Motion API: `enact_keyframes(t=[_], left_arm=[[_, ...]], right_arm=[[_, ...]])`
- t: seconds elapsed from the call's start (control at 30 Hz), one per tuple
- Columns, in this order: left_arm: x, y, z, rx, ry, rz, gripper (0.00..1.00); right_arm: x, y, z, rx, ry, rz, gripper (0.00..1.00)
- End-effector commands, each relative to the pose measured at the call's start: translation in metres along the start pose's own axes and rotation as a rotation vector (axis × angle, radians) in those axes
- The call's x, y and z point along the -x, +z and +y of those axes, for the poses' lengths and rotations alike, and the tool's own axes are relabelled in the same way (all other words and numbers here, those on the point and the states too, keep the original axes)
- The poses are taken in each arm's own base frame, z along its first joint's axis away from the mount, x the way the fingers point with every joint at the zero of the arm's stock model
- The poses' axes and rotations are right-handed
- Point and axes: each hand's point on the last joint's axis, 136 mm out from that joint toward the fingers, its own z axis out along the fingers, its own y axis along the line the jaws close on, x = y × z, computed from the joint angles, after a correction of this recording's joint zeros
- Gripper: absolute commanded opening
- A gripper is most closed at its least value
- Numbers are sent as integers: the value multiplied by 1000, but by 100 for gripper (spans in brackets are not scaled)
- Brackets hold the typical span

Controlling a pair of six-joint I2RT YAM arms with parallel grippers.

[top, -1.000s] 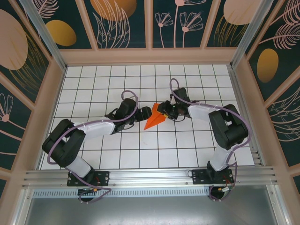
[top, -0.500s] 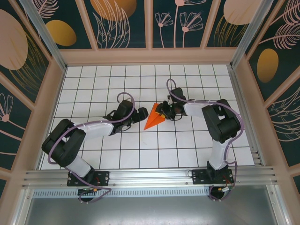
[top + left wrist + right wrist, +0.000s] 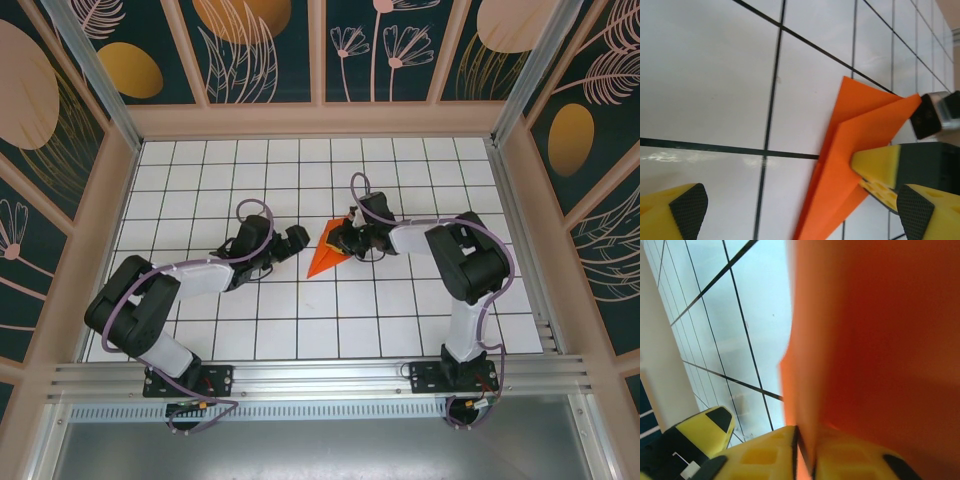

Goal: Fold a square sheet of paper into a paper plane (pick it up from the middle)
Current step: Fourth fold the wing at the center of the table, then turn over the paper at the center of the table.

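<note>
1. The top view shows the whole layout. One orange paper plane (image 3: pixel 327 251) lies near the middle of the white grid table (image 3: pixel 200 180). Its point faces near-left, and it sits between the left gripper (image 3: pixel 293 240) and the right gripper (image 3: pixel 338 238).
2. The left wrist view shows the plane's layered folds (image 3: pixel 850 160) flat on the tiles. A yellow finger (image 3: pixel 875 167) of the right gripper rests on the plane's right side.
3. The right wrist view sits very close, with the orange sheet (image 3: pixel 880 340) blurred, so its shape cannot be read there.
4. The left gripper (image 3: pixel 801 210) has its fingers spread wide, with dark pads (image 3: pixel 687 210) on either side of the plane's near end. It grips nothing.
5. The right gripper (image 3: pixel 804 445) has its fingers pressed together, pinching the plane's edge between them.
6. In all there are one paper plane, two grippers and two fingers on each.
</note>
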Motion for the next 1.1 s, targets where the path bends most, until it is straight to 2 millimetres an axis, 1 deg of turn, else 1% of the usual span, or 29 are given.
enact_keyframes(t=[0.0, 0.07, 0.13, 0.2, 0.27, 0.33, 0.47, 0.57, 0.67, 0.8, 0.9, 1.07], left_arm=[[2, -5, -19, -115, -34, 10, 99], [2, -9, -23, -162, -56, 16, 98], [1, -15, -28, -205, -69, 19, 99], [2, -24, -39, -260, -65, 19, 99], [0, -33, -55, -333, -48, 33, 98], [0, -42, -69, -397, -36, 48, 98], [2, -68, -101, -558, -21, 46, 98], [3, -81, -115, -626, -10, 51, 94], [0, -92, -124, -668, 15, 62, 87], [-6, -104, -137, -724, 65, 92, 77], [-9, -105, -141, -729, 98, 103, 71], [-12, -100, -145, -740, 113, 121, 55]], right_arm=[[-1, -4, 20, 93, -74, -18, 10], [-2, -12, 38, 173, -134, -27, 7], [-4, -27, 60, 267, -186, -29, 6], [-8, -44, 79, 357, -236, -18, 6], [-12, -63, 95, 429, -278, -9, 6], [-17, -78, 106, 482, -306, 10, 6], [-28, -106, 126, 562, -358, 33, 6], [-34, -120, 138, 589, -387, 37, 7], [-40, -128, 146, 611, -399, 45, 7], [-45, -130, 151, 629, -395, 62, 7], [-48, -131, 157, 643, -398, 73, 7], [-49, -130, 160, 644, -404, 85, 7]])
